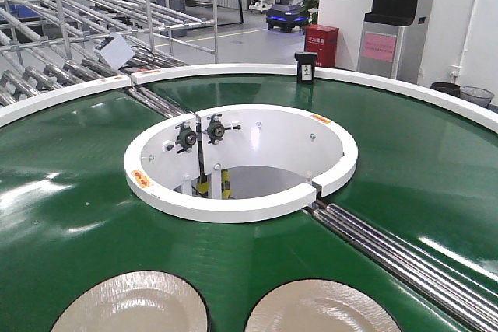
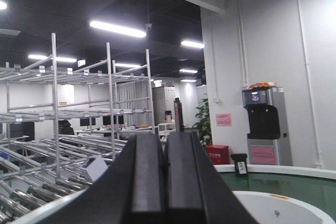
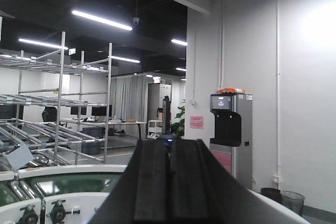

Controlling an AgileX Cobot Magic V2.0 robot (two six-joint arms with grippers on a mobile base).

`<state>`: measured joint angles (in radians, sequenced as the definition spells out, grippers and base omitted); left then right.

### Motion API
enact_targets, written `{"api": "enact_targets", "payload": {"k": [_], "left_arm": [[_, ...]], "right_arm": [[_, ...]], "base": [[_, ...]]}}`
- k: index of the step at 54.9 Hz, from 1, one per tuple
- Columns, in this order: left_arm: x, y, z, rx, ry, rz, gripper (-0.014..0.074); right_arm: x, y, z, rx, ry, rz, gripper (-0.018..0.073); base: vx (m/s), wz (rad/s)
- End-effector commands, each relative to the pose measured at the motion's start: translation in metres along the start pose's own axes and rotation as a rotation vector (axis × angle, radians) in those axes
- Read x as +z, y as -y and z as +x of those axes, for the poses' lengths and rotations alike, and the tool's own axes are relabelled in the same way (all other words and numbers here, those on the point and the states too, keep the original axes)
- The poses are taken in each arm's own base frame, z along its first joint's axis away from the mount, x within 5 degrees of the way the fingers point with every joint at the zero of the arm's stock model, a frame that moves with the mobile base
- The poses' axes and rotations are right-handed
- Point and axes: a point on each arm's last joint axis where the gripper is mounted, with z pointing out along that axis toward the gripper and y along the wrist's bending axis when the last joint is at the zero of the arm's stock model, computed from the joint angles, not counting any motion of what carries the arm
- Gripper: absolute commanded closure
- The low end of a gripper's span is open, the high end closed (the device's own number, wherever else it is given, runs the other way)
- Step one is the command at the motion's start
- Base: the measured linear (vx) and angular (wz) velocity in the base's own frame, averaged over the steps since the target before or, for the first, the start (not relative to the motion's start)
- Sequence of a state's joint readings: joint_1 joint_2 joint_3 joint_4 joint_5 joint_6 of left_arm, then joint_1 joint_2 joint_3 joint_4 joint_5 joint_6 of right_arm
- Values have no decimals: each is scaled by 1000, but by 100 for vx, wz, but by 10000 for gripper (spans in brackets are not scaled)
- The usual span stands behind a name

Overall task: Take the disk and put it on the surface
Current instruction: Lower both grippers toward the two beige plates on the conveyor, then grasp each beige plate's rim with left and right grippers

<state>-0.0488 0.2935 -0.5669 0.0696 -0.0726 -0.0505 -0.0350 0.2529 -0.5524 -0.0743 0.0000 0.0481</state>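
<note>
A disk [image 1: 132, 307] and a second disk [image 1: 320, 310] lie flat, apart from each other, at the near edge of the green belt [image 1: 405, 169], both cut off by the bottom of the front view. Pale and dished with a dark outline, they look like stiff, glazed plates: probably light, smooth enough to slip, and breakable if dropped. The thin outer rim appears the only place to pinch, one finger under the lip. Beyond them stand the belt's white inner ring [image 1: 233, 204] and steel rollers [image 1: 405, 258] crossing toward the near right edge. The left gripper [image 2: 164, 145] and the right gripper [image 3: 169, 150] are each raised, facing the hall, fingers pressed together on nothing. The tabletop meant to receive a disk is not in view.
</note>
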Motion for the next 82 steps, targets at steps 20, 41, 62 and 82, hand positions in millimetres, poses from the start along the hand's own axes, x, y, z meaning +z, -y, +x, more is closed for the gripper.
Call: {"api": "enact_targets", "payload": {"k": [20,41,62,82], "left_arm": [[133,1,27,3,-234,14,589],[138,1,37,4,-275,14,281],[144,2,46,-31,-309,10,2],[139,63,119,-293,-886,224,138]], "right_arm": [[134,0,10,5,-195,-5,568],[142,0,23,2,-247,-6,298],[145,0,21,40,-211,-3,-169],[168,-95,76,209,-841,-374,1]], "base": [[0,0],[0,0],[0,0],[0,0]]}}
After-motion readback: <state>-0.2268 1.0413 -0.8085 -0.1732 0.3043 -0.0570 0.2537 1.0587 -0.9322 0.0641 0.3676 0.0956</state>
